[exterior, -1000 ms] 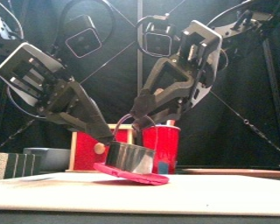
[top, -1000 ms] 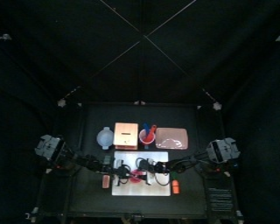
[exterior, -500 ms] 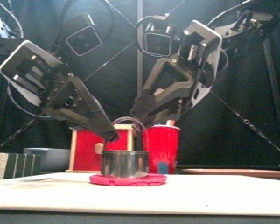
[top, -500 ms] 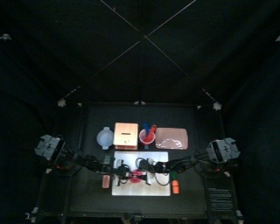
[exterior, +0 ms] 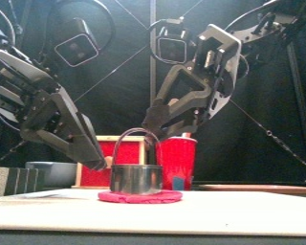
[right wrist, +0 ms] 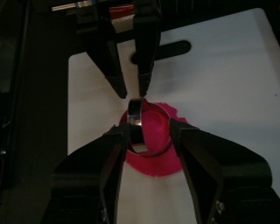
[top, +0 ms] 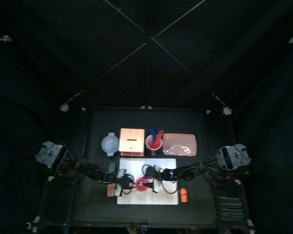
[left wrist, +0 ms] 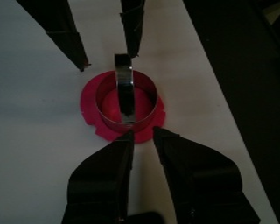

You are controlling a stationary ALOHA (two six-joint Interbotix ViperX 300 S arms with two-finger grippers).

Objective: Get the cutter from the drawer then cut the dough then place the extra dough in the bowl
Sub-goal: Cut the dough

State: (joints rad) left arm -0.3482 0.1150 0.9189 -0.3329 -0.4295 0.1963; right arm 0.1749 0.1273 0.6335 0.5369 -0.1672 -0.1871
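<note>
The round metal cutter (exterior: 139, 178) stands upright on the pink dough disc (exterior: 139, 197), which lies on the white cutting board (top: 161, 166). The cutter's flat metal handle arches along the line between the two arms. The right gripper (exterior: 153, 127) hangs just above the handle's crown, jaws spread and empty, so it is the nearer. The left gripper (exterior: 95, 165) sits just left of the cutter, clear of it, jaws slightly apart and holding nothing.

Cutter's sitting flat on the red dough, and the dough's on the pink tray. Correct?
Not quite. The red dough lies on the white cutting board, not on the pink tray, which sits behind the board. The top view shows this. The rest holds: the cutter sits flat on the dough.
</note>
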